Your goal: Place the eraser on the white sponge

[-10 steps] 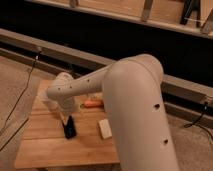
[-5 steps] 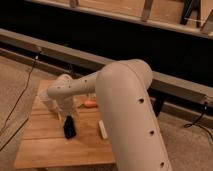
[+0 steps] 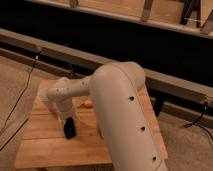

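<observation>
A thick, smooth cream-coloured arm point(image 3: 122, 115) with rounded tube-like links and small dark holes along its shell bends across a low table point(image 3: 45, 150) of pale wooden planks with visible grain. At the arm's end the gripper point(image 3: 70, 128) is a cream-coloured shape pointing straight down over the left-centre part of the tabletop, with its lower tip at or just above the wood; whether it is closed on anything cannot be told. The eraser cannot be made out apart from the black, blocky shape there, so whether it sits in the gripper cannot be told either. The white sponge lies behind the arm's broad forward link and is hidden from the camera. A small rounded orange object point(image 3: 88, 103) rests on the planks just beside the arm, behind the gripper. A thin black cable point(image 3: 22, 95) trails over the speckled grey floor point(image 3: 15, 75) to the left, and a long dull metal rail point(image 3: 165, 82) runs behind the table
</observation>
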{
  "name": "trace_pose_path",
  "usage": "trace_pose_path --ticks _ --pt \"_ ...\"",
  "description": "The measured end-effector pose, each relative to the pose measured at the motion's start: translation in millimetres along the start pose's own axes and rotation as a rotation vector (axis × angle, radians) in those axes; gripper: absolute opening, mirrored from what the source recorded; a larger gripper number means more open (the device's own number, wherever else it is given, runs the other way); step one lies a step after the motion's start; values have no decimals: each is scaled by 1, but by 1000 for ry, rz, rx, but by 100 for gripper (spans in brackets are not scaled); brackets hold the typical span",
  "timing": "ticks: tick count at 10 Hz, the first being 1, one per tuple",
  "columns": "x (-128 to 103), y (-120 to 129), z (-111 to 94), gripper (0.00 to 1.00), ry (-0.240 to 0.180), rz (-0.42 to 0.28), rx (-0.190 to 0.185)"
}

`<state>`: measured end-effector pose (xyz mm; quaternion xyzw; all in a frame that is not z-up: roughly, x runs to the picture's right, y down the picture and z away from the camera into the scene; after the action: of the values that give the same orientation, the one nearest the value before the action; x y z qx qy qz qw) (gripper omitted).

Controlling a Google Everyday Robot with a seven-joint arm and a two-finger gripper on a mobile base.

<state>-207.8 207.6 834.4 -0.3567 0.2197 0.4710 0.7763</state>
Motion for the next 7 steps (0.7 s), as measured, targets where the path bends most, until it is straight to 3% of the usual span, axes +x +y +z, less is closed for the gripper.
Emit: trace_pose_path --ticks 5,7 --pt "-3 8 7 64 19 -3 6" --pt "-5 8 9 50 19 -4 12"
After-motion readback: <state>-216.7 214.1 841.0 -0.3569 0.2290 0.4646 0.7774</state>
